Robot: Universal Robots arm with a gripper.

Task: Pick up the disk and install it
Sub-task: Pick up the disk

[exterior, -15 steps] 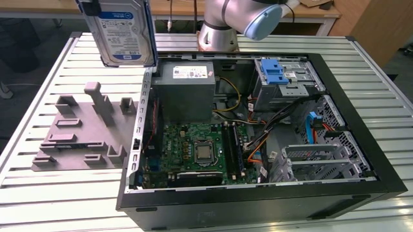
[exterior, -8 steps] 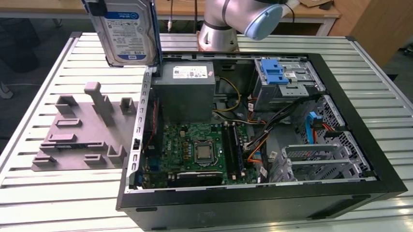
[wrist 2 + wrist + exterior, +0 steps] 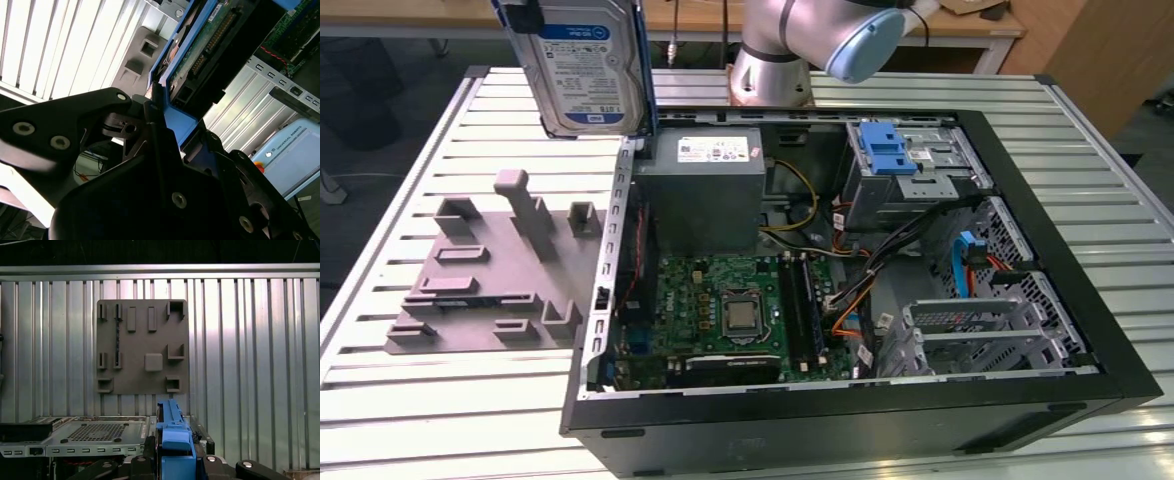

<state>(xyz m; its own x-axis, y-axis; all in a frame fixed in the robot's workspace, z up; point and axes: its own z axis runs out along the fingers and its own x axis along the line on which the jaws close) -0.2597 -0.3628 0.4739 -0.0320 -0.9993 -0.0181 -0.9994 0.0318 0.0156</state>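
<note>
The disk (image 3: 591,70), a silver drive with a blue-and-white label and a blue carrier frame, hangs upright in the air above the far left corner of the open computer case (image 3: 1067,300). My gripper (image 3: 531,16) holds it from the top edge. In the second wrist view my gripper (image 3: 159,117) is shut on the blue frame, with the disk's green circuit board (image 3: 210,45) beyond the black fingers (image 3: 125,130). In the first wrist view the blue frame (image 3: 172,432) sticks out from my gripper (image 3: 175,460).
A grey fixture plate (image 3: 480,270) (image 3: 142,345) lies on the slatted table at the exterior view's left of the case. Inside the case are a grey power-supply box (image 3: 707,190), a motherboard (image 3: 727,310) and a drive cage with a blue latch (image 3: 887,150). The arm's base (image 3: 771,65) stands behind.
</note>
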